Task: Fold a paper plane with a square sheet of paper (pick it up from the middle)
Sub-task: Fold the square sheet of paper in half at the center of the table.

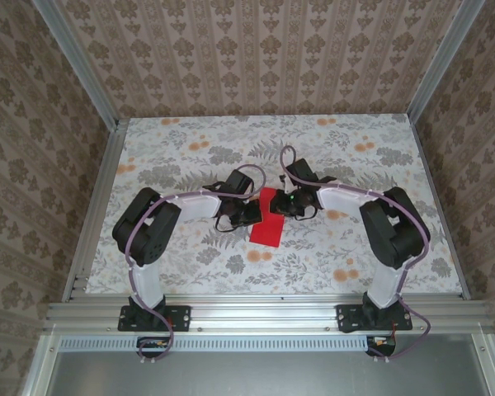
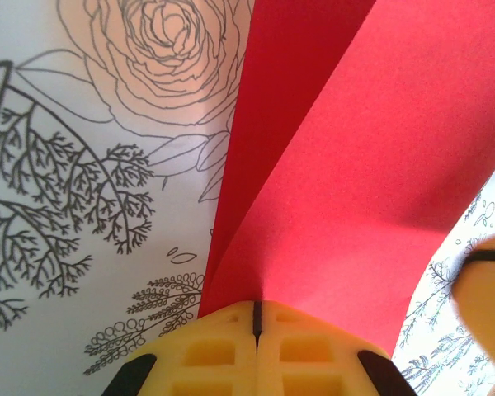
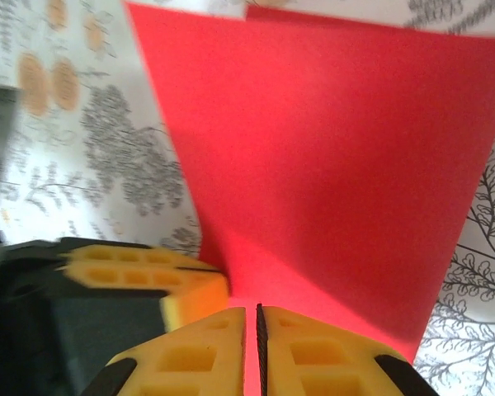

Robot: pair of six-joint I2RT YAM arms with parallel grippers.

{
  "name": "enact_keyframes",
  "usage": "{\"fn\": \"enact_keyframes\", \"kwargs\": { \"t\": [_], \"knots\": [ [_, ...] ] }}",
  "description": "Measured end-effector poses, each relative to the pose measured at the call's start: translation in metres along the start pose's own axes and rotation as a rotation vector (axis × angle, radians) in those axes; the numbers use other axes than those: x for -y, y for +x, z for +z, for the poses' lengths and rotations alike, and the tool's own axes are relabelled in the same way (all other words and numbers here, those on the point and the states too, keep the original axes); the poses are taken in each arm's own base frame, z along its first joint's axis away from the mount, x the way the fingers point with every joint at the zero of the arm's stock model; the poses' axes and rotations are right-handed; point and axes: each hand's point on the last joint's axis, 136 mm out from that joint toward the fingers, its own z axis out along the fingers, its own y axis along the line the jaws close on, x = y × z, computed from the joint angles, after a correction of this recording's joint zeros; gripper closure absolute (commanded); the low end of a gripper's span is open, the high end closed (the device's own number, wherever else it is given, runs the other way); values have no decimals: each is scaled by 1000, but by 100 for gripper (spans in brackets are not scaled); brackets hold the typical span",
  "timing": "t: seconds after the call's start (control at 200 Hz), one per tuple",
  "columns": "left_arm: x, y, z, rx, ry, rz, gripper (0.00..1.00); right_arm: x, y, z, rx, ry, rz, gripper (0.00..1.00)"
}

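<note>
The square sheet of paper (image 1: 266, 221) is bright red and sits mid-table between both arms as a narrow, doubled-over strip. In the left wrist view the sheet (image 2: 355, 165) shows two layers, the upper one lifted and curving. My left gripper (image 1: 249, 213) (image 2: 256, 318) is shut on the sheet's near edge, yellow fingertips pressed together. My right gripper (image 1: 288, 205) (image 3: 252, 318) is above the sheet (image 3: 330, 165), its jaws a hair apart with red showing in the slit. The left fingers (image 3: 148, 276) sit close beside the right ones.
The flower-printed tablecloth (image 1: 355, 256) covers the table, with aluminium rails (image 1: 264, 312) along the near edge and patterned walls on three sides. Both forearms angle inward and meet at the centre.
</note>
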Motion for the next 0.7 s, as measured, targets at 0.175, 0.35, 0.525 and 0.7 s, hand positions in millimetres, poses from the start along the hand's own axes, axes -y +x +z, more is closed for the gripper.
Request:
{"fn": "enact_keyframes", "kwargs": {
  "t": [0.175,0.35,0.525,0.7],
  "knots": [
    [0,0,0,-1,0,0,96,22,1,15,-33,28,43,86],
    [0,0,1,-1,2,1,96,31,-3,16,-20,-50,95,86],
    [0,0,1,-1,2,1,96,28,-5,15,-18,-88,125,85],
    [1,0,1,-1,2,2,96,20,-25,6,24,-99,117,85]
  ]
}}
